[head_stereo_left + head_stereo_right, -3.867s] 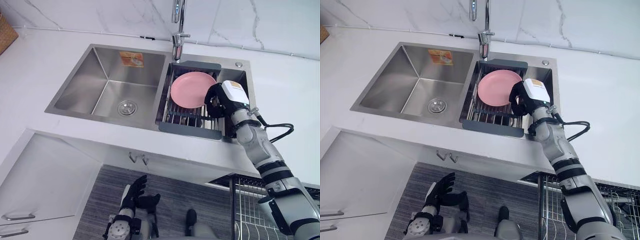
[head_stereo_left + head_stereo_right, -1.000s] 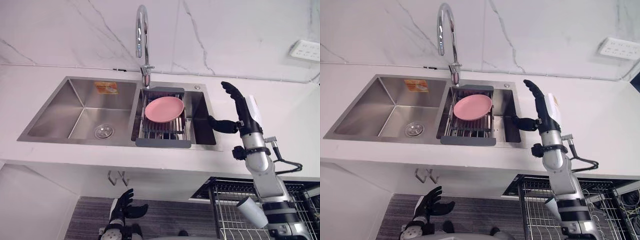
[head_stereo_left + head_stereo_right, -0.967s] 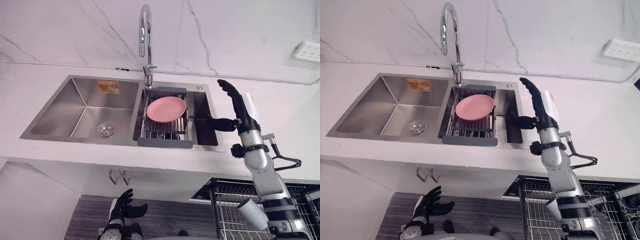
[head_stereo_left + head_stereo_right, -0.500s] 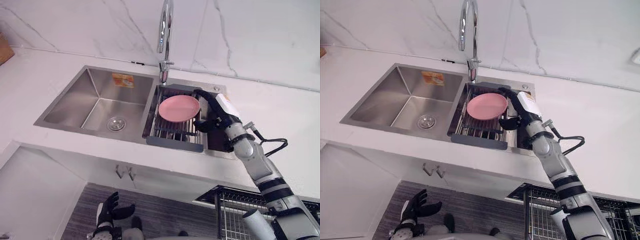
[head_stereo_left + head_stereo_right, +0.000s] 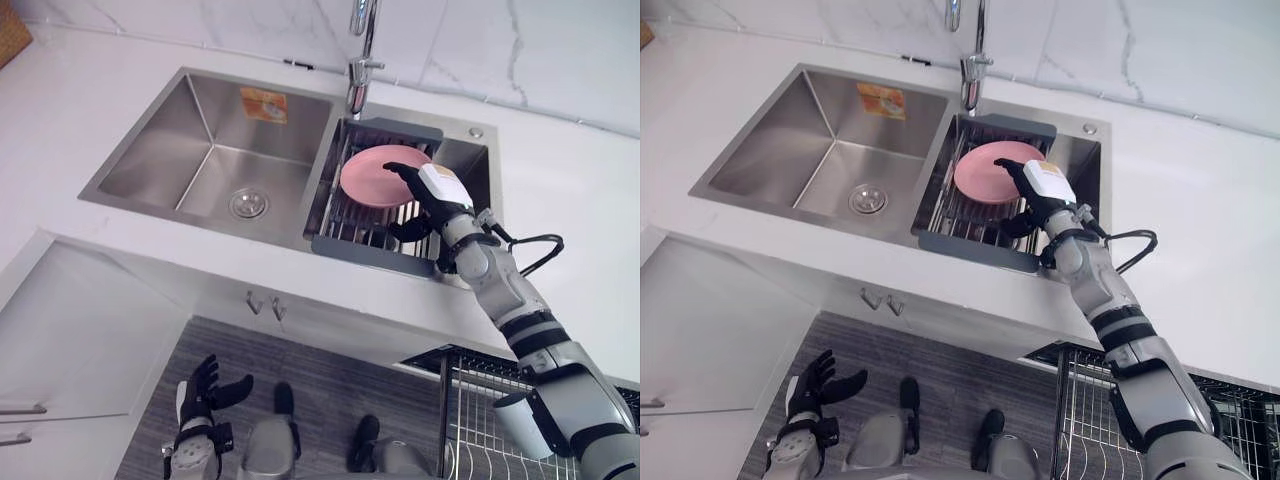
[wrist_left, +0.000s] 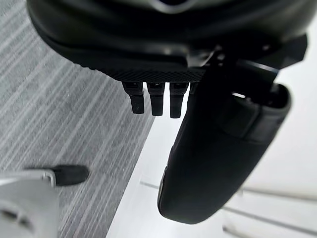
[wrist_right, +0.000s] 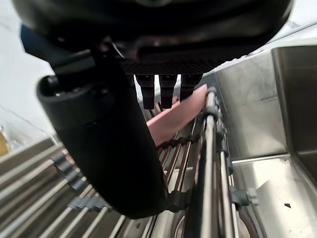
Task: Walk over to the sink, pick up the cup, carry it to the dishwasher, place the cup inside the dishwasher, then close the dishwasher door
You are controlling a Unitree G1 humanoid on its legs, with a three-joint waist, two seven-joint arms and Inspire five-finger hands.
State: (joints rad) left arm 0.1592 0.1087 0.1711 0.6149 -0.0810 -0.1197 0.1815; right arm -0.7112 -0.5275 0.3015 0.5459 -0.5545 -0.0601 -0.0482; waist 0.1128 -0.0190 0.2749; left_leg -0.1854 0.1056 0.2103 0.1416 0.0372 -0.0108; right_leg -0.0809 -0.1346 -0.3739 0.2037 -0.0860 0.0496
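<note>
- The sink (image 5: 318, 215) sat in the white counter (image 5: 585, 205), across the upper half of the left eye view, with the faucet (image 5: 358, 62) at top centre.
- The left basin (image 5: 190, 165) held a drain (image 5: 248, 203) and had an orange sticker (image 5: 263, 104) on its back wall.
- In the right basin, a dish rack (image 5: 362, 240) carried a pink plate (image 5: 368, 175), which lay tilted on the bars.
- The right hand (image 5: 432, 195) reached in from the lower right and hovered at the plate's right edge. Its fingers were straight and close together, the thumb was held away below them, and it gripped nothing. Contact with the plate could not be told.
- In the right wrist view, the straight fingertips (image 7: 167, 94) pointed at the plate (image 7: 181, 115) above the rack bars (image 7: 210, 148).
- The left hand (image 5: 200, 388) hung at lower left above the grey striped floor (image 5: 330, 365). Its fingers were spread apart and it was empty.
- The wire dishwasher rack (image 5: 466, 440) showed at lower right, below the counter edge.
- A pale cylindrical item (image 5: 517, 425) lay at that rack, just left of the right forearm. Whether this was the cup could not be told.
</note>
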